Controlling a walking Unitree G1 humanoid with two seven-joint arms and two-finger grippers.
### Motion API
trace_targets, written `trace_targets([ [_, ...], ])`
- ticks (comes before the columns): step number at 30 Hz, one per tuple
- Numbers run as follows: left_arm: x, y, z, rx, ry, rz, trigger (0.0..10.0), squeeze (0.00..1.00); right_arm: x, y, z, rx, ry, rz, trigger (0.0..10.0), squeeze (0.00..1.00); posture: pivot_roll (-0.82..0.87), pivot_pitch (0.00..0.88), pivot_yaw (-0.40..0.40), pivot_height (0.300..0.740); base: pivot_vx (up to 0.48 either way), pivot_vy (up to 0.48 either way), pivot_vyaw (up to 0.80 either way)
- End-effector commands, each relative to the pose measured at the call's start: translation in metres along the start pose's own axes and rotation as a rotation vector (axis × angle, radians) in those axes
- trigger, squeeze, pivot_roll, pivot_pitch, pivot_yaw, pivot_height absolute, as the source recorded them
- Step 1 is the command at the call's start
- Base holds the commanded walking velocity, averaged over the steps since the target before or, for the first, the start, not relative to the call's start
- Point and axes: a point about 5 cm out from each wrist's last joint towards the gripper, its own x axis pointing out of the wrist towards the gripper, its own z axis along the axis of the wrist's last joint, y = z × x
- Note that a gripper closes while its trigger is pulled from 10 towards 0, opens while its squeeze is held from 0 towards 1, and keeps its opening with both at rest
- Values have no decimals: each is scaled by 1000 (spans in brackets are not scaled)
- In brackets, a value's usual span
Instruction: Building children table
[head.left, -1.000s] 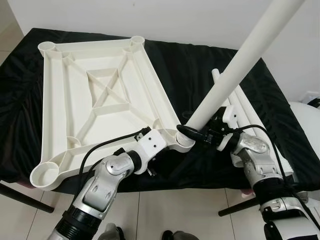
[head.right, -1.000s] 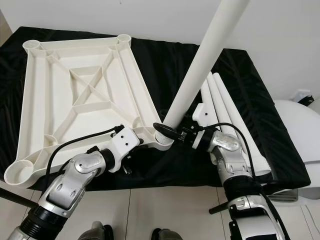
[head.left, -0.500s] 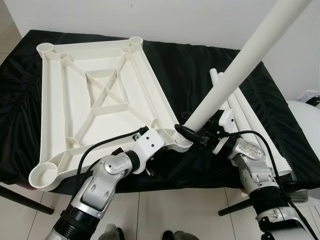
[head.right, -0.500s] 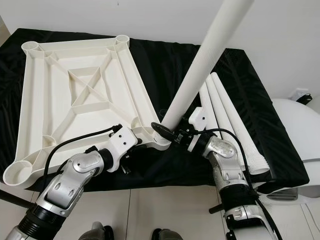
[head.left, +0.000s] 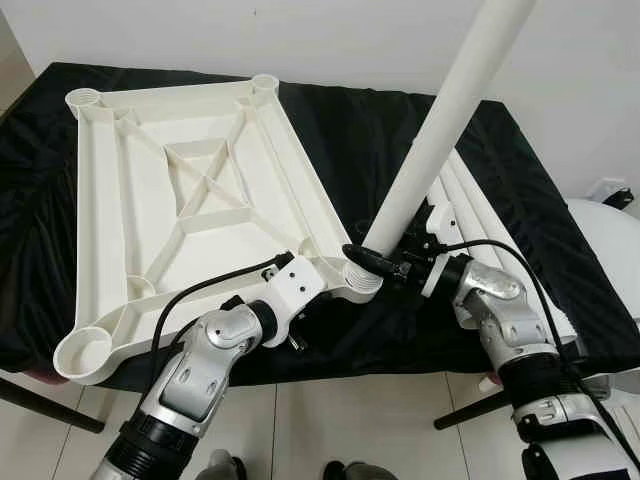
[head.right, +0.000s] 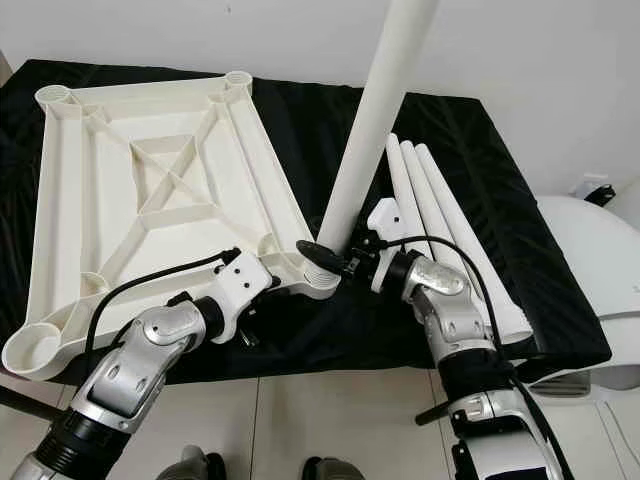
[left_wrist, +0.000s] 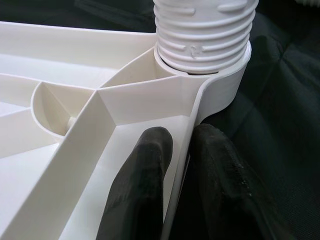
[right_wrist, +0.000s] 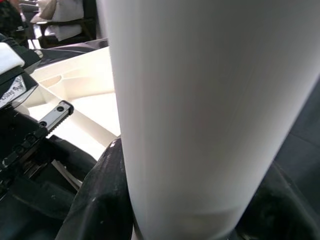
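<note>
On the black-covered table (head.left: 360, 130), the white tabletop (head.left: 190, 190) lay upside down, ribs up, one leg being fitted at its near corner.
The tall white leg (head.left: 440, 120) stood nearly upright, tilted a bit, its threaded end (left_wrist: 202, 35) sitting in the corner socket (head.left: 357, 285). Three spare legs (head.right: 440, 220) lay side by side on the cloth beyond the right arm. Right gripper (head.left: 385, 262) was clamped around the leg just above the socket. Left gripper (left_wrist: 175, 165) pinched the tabletop's edge wall beside that socket, one finger each side.
</note>
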Motion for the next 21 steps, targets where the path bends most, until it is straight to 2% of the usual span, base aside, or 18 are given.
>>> trace_targets([
  [1,-1,-1,2,1,-9,17,10000,0,-19,9,-51,179,239,-4,10000,0,-33,130,-56,740,0,0,0],
  [11,-4,0,3,0,-12,27,10000,0,-26,9,-58,140,336,53,10000,0,-28,131,-61,740,0,0,0],
  [16,-3,0,4,-1,-14,28,10000,0,-21,13,-59,114,334,43,10000,0,-32,131,-58,740,0,0,0],
  [21,-3,0,6,1,-19,27,10000,0,-13,17,-56,82,282,15,10000,0,-31,130,-56,740,0,0,0],
])
